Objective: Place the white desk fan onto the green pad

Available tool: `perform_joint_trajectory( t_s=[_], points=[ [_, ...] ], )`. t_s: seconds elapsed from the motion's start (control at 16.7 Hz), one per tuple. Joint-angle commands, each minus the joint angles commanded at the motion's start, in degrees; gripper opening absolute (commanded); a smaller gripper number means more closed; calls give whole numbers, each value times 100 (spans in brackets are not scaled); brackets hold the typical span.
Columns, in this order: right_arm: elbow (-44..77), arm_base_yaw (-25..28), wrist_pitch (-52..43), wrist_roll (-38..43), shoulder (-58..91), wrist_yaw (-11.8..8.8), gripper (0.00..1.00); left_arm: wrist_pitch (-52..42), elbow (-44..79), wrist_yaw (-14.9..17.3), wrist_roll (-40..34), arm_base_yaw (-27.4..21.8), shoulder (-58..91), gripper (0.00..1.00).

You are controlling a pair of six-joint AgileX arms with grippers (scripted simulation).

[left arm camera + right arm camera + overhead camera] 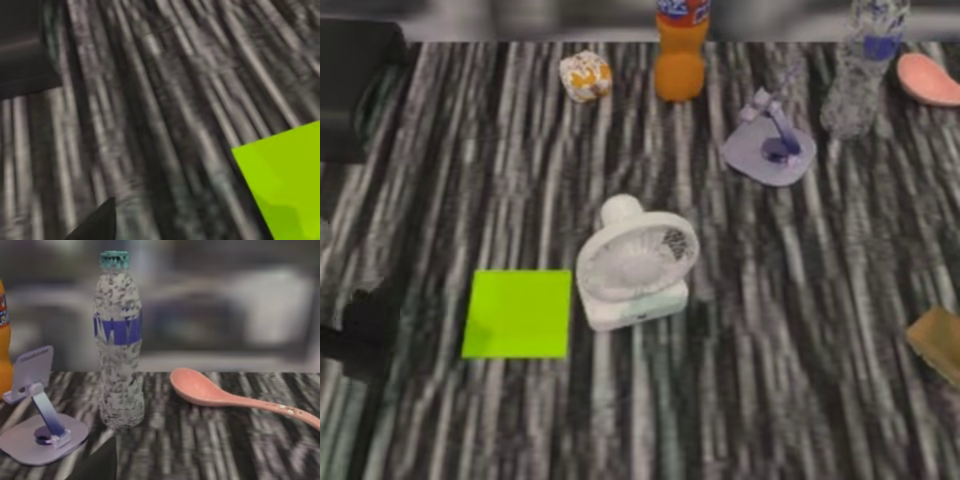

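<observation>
Presently neither gripper shows its fingers, so whether they are spread or closed cannot be told: the left arm [360, 335] sits dark at the table's left edge, just beside the green pad [518, 313], and the right arm is out of the top view, its wrist camera facing a water bottle [119, 345], a pink spoon [220, 395] and a lilac stand [40, 425]. Standing untouched at table centre, the white desk fan [637, 268] has its base just beside the pad's right edge. Judged light, rigid and smooth plastic with a wire grille that could bend, it should be gripped across the base or neck, not the head.
</observation>
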Motion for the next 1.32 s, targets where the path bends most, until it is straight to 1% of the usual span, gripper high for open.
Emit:
perform_joint_trajectory(
  t_s=[0.48, 0.84, 1.08, 1.32],
  points=[
    [0, 0, 0, 0, 0, 0, 100, -2953, 4547, 98, 1135, -1348, 4172, 100],
    [0, 0, 0, 0, 0, 0, 100, -4861, 7715, 40, 1890, -2207, 7186, 100],
    [0, 0, 0, 0, 0, 0, 100, -5768, 9149, -43, 2258, -2589, 8700, 100],
    [0, 0, 0, 0, 0, 0, 100, -6202, 9801, -99, 2439, -2765, 9414, 100]
  ],
)
